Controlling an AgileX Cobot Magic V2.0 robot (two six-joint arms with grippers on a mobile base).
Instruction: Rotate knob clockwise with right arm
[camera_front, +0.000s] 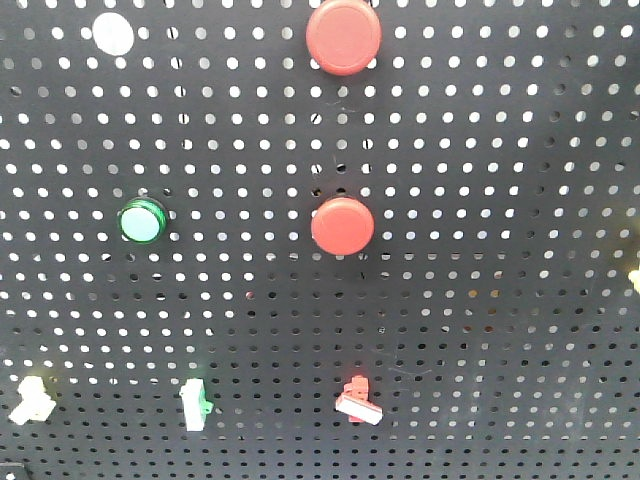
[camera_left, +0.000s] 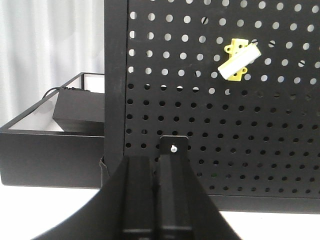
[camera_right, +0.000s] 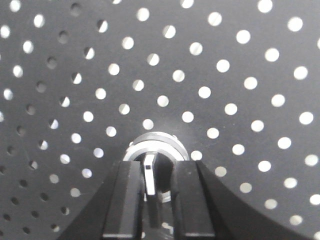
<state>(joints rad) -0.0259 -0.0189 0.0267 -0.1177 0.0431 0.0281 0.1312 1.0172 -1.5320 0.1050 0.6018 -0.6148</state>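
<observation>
In the right wrist view the knob (camera_right: 149, 172), a black handle with a white stripe in a silver ring (camera_right: 155, 142), sits on the black pegboard (camera_right: 225, 85). My right gripper (camera_right: 152, 187) reaches straight at it, with the handle held between its two black fingers (camera_right: 127, 200); the stripe stands nearly upright, tilted slightly. My left gripper (camera_left: 156, 165) is shut and empty, pointing at the lower left corner of the pegboard (camera_left: 240, 150). Neither gripper nor the knob shows in the front view.
The front view shows the pegboard (camera_front: 480, 300) with two red push buttons (camera_front: 343, 35) (camera_front: 342, 225), a green lamp (camera_front: 142, 221), a white cap (camera_front: 113, 33) and small rocker switches (camera_front: 358, 402) (camera_front: 195, 404) (camera_front: 33, 398). In the left wrist view a yellow switch (camera_left: 239, 60) is on the board and a black tray (camera_left: 50, 135) stands to its left.
</observation>
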